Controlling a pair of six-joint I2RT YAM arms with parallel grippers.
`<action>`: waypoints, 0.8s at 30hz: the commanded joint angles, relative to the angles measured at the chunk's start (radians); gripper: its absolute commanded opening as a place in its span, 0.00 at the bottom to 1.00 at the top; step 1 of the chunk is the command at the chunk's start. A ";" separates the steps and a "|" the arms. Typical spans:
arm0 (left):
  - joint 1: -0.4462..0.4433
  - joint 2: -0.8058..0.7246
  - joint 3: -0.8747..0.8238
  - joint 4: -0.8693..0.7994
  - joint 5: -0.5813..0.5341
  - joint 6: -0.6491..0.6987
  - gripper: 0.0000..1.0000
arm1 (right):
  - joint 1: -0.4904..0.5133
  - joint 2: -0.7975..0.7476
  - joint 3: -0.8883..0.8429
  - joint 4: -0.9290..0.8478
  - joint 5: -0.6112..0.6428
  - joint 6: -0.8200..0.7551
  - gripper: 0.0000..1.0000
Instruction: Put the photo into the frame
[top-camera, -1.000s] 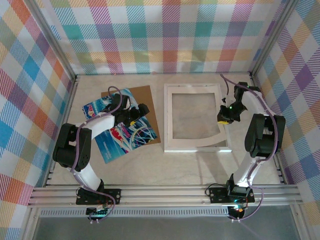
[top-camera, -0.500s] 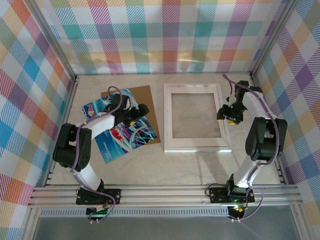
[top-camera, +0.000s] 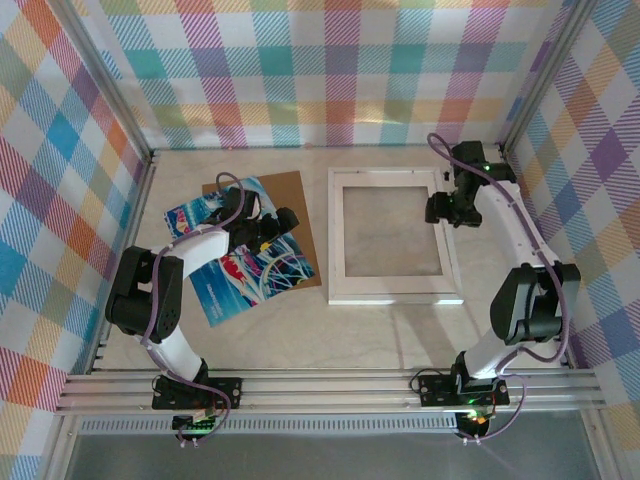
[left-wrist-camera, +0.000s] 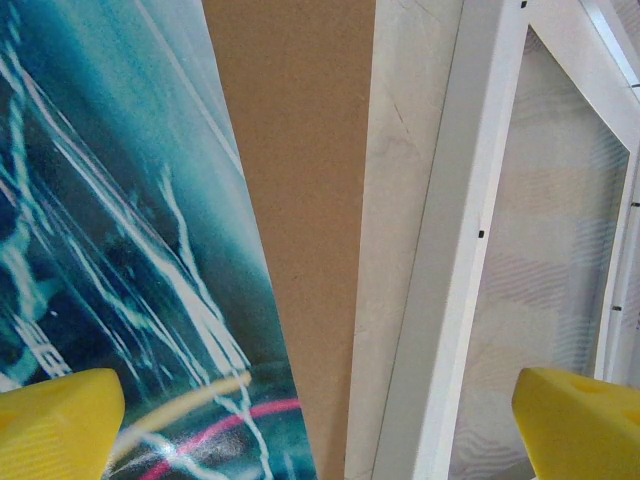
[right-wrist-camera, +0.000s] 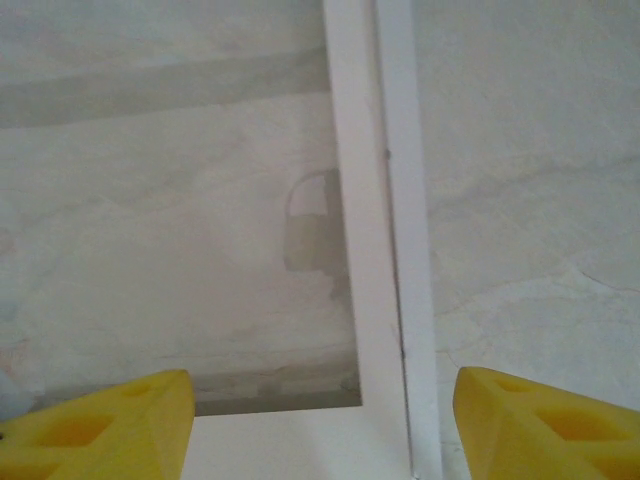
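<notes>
Left fingers (left-wrist-camera: 55, 425) hang wide apart over the photo (top-camera: 265, 275), still; right fingers (right-wrist-camera: 100, 425) hang apart, empty, above the frame (top-camera: 395, 291).

**Surfaces and finishes**

1. the photo (top-camera: 255, 275), left of centre in the top view: thin paper print, glossy, with a soft sheen over the teal in the left wrist view.
2. Backing board (top-camera: 292, 195), beneath it: brown fibreboard or card, matt, finely speckled.
3. the frame (top-camera: 336, 235), right of centre: white moulding, smooth, satin paint. Its pane (top-camera: 390, 235) is clear, smooth and faintly reflective.
4. Tabletop (top-camera: 300, 325): pale stone-look surface, smooth, matt, lightly veined.
5. Walls (top-camera: 330, 70): checked cloth, woven texture, matt.
6. Rails (top-camera: 330, 392), lower edge: brushed metal, dull shine.
7. Arm shells (top-camera: 140, 295): black and white plastic, semi-gloss.
8. Jaws: yellow plastic, matt, slightly grainy.
</notes>
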 joint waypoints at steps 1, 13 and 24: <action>-0.003 -0.026 0.003 0.001 0.001 0.019 1.00 | 0.025 -0.020 -0.059 -0.007 0.003 0.064 0.69; -0.003 0.006 -0.009 0.030 0.016 0.003 1.00 | 0.039 -0.266 -0.544 0.136 -0.179 0.287 0.79; -0.003 -0.004 -0.009 0.016 0.013 0.011 1.00 | 0.040 -0.174 -0.639 0.267 -0.260 0.343 0.86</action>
